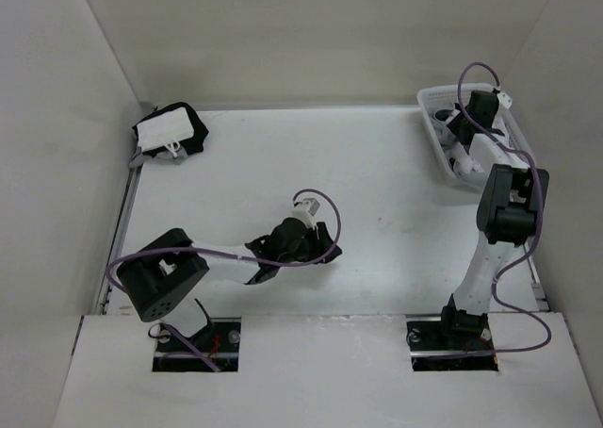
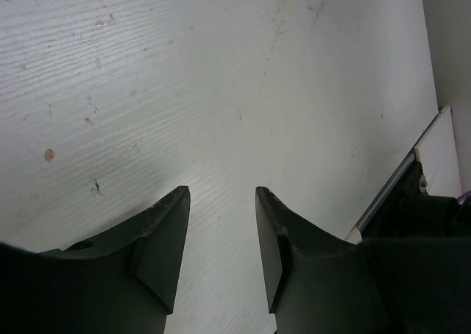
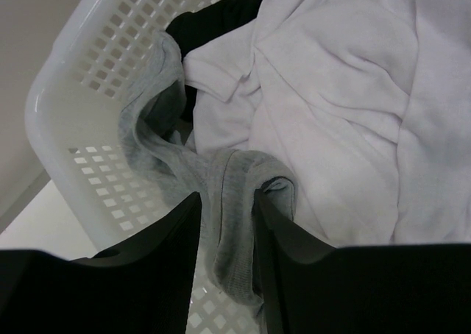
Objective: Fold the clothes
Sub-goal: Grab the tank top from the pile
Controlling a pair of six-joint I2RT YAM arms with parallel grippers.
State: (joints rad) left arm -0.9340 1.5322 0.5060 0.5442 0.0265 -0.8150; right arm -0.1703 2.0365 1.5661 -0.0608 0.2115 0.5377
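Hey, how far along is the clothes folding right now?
Done: what looks like a folded pile sits at the table's far left corner. In hand: the right pincer pinches a grey top inside the basket. Still to do: a white garment and a black one lie there; the left pincer is open, empty.
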